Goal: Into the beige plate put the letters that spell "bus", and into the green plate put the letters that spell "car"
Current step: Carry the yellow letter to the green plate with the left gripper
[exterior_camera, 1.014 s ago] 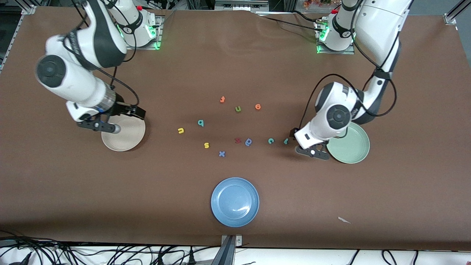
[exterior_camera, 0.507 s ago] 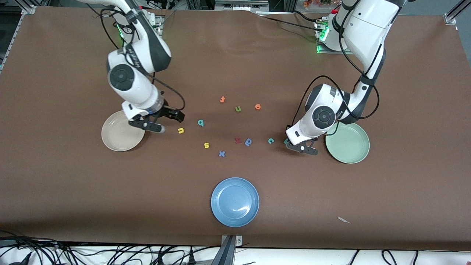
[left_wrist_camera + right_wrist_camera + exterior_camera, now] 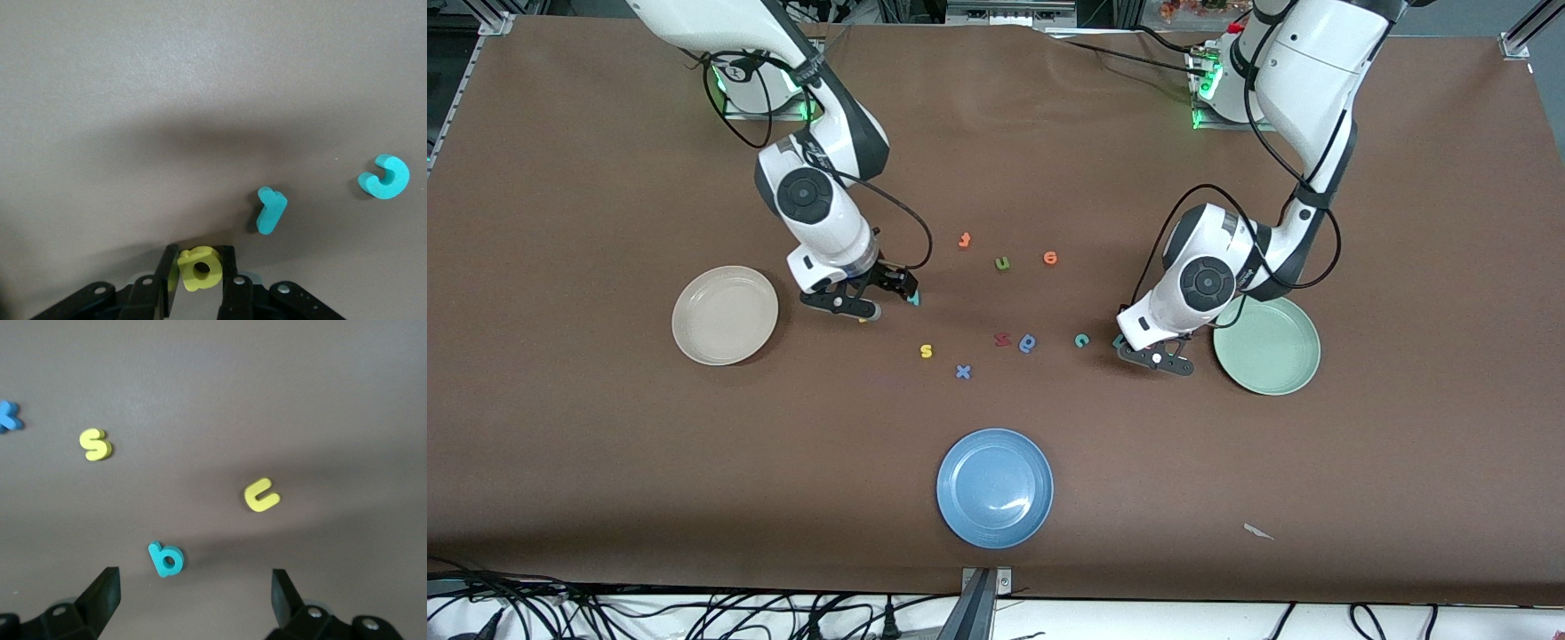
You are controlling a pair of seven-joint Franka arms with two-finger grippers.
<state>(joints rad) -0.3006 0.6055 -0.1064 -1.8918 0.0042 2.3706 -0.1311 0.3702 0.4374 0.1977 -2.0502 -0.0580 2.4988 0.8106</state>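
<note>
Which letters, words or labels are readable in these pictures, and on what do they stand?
"s", "u", "b", "x": foam letters on the table.
"c", "r": foam letters on the table.
"a": foam letter between the left gripper's fingers.
The remaining letters are too small to read; printed labels: none.

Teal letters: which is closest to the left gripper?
The teal r, just off the left gripper holding the yellow a; the teal c lies farther out.
</note>
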